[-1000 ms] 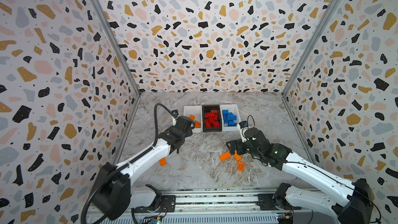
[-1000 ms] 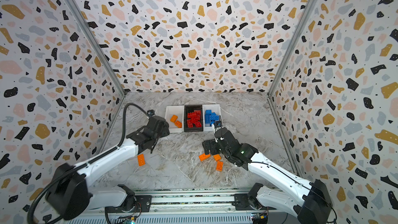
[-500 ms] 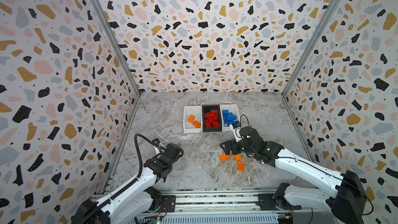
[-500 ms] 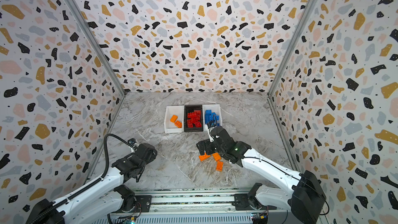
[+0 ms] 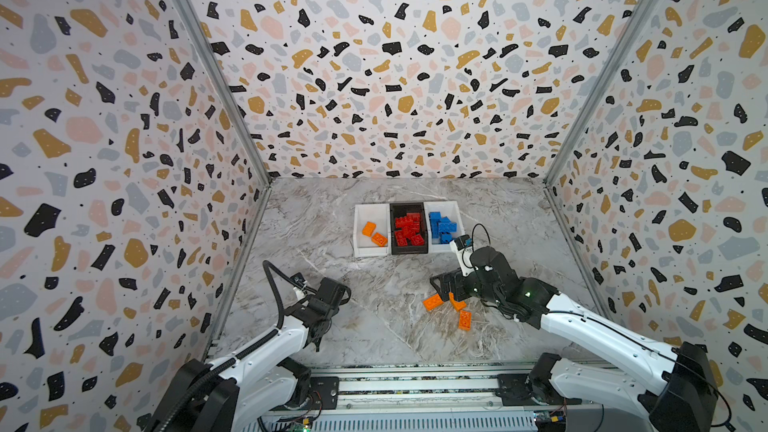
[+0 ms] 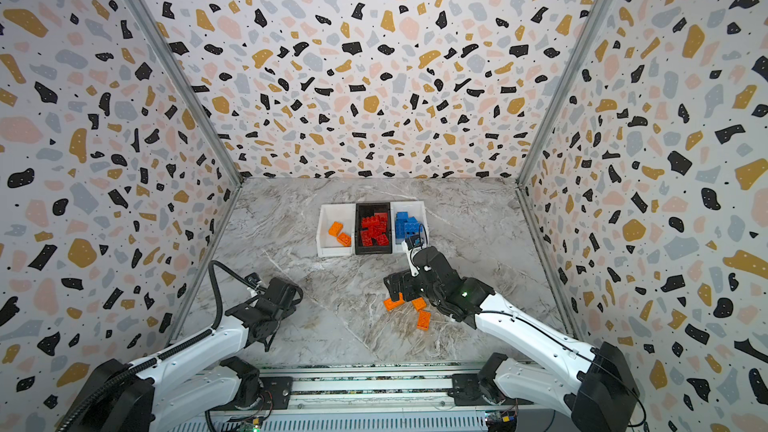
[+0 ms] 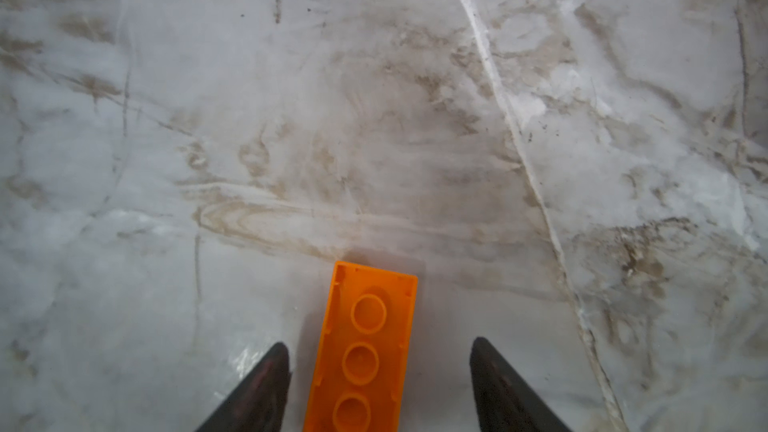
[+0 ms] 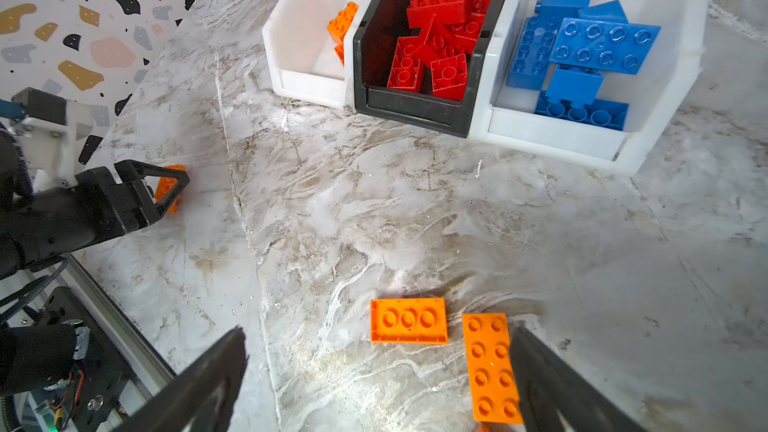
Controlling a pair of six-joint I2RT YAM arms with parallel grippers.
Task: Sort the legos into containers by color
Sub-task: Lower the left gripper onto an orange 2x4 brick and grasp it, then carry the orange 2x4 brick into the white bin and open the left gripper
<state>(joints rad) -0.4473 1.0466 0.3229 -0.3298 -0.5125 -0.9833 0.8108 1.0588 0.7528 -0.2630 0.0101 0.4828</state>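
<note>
Marble-look tabletop [image 5: 374, 338], grey-veined, enclosed by terrazzo-patterned walls [image 5: 104, 139].

Containers: three bins stand side by side in a row toward the back.
- Left white bin [image 5: 371, 213]: holds two orange bricks [image 5: 374, 233].
- Black bin [image 5: 398, 211], in the middle: holds a heap of red bricks [image 5: 409, 229].
- Right white bin [image 5: 456, 211]: holds a heap of blue bricks [image 5: 442, 226].

Loose legos: four, all orange, all on the table.
- Hollow-side-up brick [image 8: 409, 321], studded oblong brick [image 8: 490, 367] and third brick [image 5: 464, 320]: a close cluster in front of the right white bin.
- Lone orange brick [image 7: 368, 313]: well apart from the cluster, toward the left wall, lying hollow side up. Both top views hide it under the left arm.

Left gripper [image 7: 379, 344]: fingers apart, one on each side of the lone orange brick. The left wrist view shows bare table between each finger and the brick, so nothing is clamped.

Right gripper [image 8: 378, 332]: spread wide and empty, well above the cluster. The hollow-side-up brick lies between the fingers [image 8: 216, 371], and the opposite finger overlaps the long edge of the studded oblong brick. It does not touch the brick.
</note>
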